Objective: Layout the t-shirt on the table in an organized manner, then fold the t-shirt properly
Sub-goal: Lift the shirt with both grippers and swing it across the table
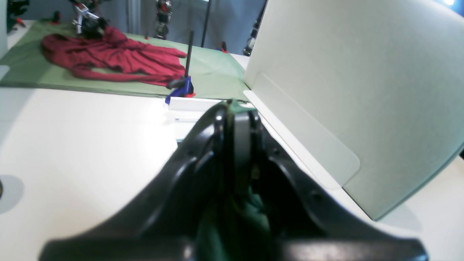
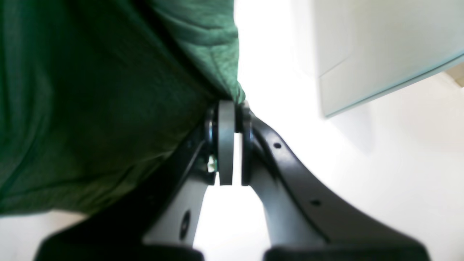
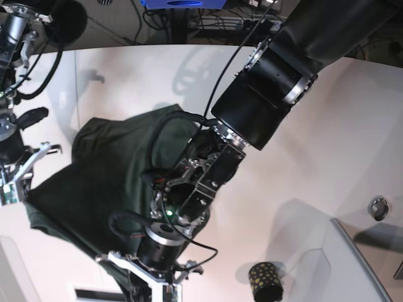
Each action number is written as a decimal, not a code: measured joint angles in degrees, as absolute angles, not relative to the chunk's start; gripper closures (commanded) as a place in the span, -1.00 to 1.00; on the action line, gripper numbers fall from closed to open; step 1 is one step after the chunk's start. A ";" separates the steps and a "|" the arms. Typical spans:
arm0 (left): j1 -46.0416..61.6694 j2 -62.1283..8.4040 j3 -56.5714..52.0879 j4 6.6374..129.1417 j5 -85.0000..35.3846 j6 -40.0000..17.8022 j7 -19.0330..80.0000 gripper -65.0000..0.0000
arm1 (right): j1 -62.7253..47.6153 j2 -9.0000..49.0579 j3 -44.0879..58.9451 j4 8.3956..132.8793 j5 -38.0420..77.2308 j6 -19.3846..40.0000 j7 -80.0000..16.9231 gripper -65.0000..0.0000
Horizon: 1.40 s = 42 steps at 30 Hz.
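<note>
1. Broadly, the task looks to be in its early, laying-out stage: the surface point(image 3: 327, 126) is white and wide, and the t-shirt point(image 3: 119, 157) lies over its left part in the base view as a rumpled dark green mass, with no clean fold visible. Flattening and every fold appear still to be done.
2. The t-shirt is partly lifted; in the right wrist view its cloth hangs as a sloped sheet up and left of the pads, with bare white surface beyond.
3. The left arm reaches in from the upper right of the base view and bends down across the shirt toward the near edge, wrist high.
4. The right arm stands at the left edge of the base view, at the shirt's side.
5. The left end effector point(image 1: 235, 119) is closed, green cloth bunched between its fingers.
6. The right end effector point(image 2: 232, 108) is closed too, pinching an edge of the shirt at its tips.
</note>
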<state>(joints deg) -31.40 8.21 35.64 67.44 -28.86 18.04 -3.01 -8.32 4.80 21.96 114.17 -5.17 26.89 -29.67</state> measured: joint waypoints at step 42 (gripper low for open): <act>-23.07 4.97 34.35 83.29 -25.04 26.98 7.05 1.00 | -9.52 0.14 6.22 113.01 -9.04 40.45 -34.65 0.98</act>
